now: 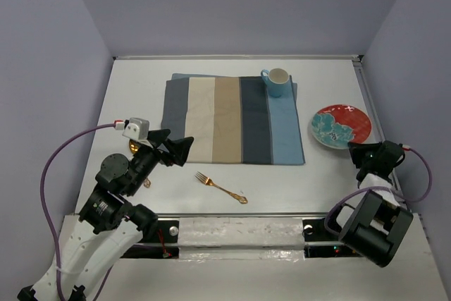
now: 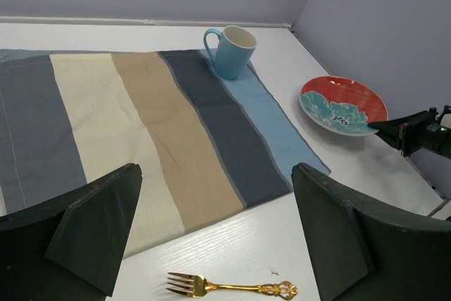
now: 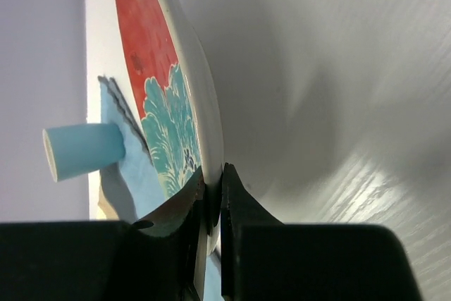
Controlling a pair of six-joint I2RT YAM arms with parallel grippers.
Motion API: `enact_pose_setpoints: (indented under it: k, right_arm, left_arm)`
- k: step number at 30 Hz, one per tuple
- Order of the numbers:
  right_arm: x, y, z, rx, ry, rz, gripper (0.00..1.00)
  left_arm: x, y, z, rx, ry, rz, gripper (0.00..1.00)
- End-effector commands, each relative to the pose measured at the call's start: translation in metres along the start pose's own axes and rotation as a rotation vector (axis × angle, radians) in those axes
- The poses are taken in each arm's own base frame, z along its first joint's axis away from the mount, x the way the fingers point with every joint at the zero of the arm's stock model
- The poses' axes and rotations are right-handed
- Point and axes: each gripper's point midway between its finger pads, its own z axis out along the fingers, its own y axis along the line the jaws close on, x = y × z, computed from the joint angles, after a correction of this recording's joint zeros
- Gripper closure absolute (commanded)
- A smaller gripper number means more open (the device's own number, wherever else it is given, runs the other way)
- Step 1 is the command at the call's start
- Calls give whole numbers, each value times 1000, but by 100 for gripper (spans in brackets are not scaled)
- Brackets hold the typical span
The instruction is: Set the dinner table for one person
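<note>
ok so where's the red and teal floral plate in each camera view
top external: red and teal floral plate at the right of the matte white table, right of the striped cloth placemat.
left wrist: plate upper right.
right wrist: plate edge-on, left of centre, rim pinched by the fingers.
shared landmark: light blue ceramic mug.

Robot lab test cell, bare lavender walls (image 1: 49, 47) boxing in a white surface (image 1: 296, 188), two robot arms (image 1: 116, 199) bolted at its near edge, purple cables (image 1: 44, 181) trailing, with placemat (image 1: 225, 118), mug (image 1: 277, 84) and plate (image 1: 341, 126)
</note>
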Motion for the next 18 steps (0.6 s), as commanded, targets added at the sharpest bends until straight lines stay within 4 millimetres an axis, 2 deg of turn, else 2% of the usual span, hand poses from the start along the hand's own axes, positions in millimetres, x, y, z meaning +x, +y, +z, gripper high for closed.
enact_pose_setpoints:
  k: [1, 4, 10, 16, 17, 18]
  right_arm:
    - [-42, 110, -30, -311, -131, -110, 100]
    - [-48, 134, -49, -371, -149, -136, 100]
    - [-44, 179, -82, -496, -131, -188, 100]
    - [-20, 237, -120, -661, -66, -265, 100]
    - [-8, 247, -125, -694, -29, -276, 100]
    - [-4, 259, -130, -724, -13, -287, 100]
  left_arm:
    - [-14, -5, 3, 19, -44, 6, 1]
    - [-14, -4, 3, 14, -44, 5, 1]
    - [-13, -2, 5, 5, -41, 5, 1]
    - [-13, 3, 7, -15, -40, 6, 1]
    - [-14, 4, 7, -17, -41, 6, 1]
    - [-13, 6, 8, -26, -38, 6, 1]
